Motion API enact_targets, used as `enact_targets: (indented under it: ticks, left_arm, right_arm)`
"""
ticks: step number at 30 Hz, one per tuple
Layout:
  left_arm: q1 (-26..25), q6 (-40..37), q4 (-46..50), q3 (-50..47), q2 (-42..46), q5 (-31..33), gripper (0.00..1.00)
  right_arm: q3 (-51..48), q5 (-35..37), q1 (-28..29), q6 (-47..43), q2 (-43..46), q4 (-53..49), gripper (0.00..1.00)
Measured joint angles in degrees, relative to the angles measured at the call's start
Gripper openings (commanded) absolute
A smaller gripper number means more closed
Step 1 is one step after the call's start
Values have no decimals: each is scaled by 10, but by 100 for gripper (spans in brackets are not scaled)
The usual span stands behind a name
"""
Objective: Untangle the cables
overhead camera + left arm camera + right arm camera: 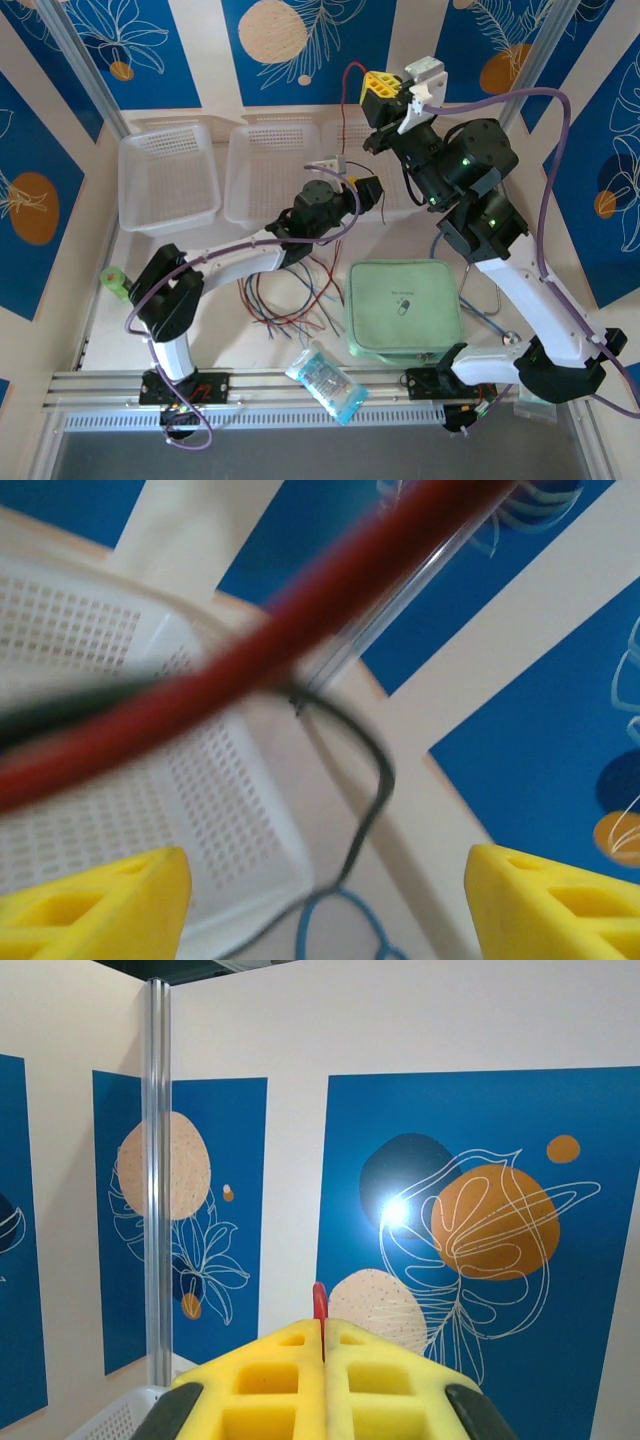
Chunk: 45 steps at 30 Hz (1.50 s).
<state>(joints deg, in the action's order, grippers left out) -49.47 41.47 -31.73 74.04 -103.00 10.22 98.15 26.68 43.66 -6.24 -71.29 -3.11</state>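
Note:
A loose tangle of thin red, black and blue-grey cables lies on the table in front of the left arm. My right gripper is raised high at the back, its yellow fingers shut on a red cable whose tip pokes up between them. That red cable hangs down towards my left gripper. In the left wrist view, my left gripper is open. A blurred red cable crosses close to that camera. A black cable and a blue one lie beyond the fingers.
Three white perforated baskets line the back of the table. A mint-green pouch lies right of the tangle, with a stethoscope beside it. A clear packet sits near the front rail and a small green object at the left.

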Motion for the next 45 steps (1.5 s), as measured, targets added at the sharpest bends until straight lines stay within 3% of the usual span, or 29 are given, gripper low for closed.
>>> enact_targets:
  ticks: [3,5,6,9,12,20,33,39,45]
  left_arm:
    - [1,-19,-47,14,-17,-1,75]
    - [1,-33,-73,19,-26,0,70]
    - [1,-41,-85,20,-29,3,63]
    - [2,-47,-108,21,-30,16,16]
    - [2,-49,-120,23,-30,24,1]
    - [3,-56,-48,0,7,-16,0]
    - [11,-171,376,-14,262,-137,0]
    - [73,-196,552,-10,300,-163,0]
    - [143,-217,649,-10,356,-187,0]
  right_arm:
    - [0,2,2,0,0,1,0]
    - [0,2,3,0,0,1,0]
    - [1,2,3,0,0,1,0]
    - [2,2,3,-1,0,1,0]
    - [5,2,3,-10,0,1,0]
    - [13,3,-55,-33,-3,1,0]
    - [2,-12,-236,-7,14,-18,0]
    - [-3,-30,-276,9,30,-37,0]
    - [-3,-43,-288,9,32,-50,0]
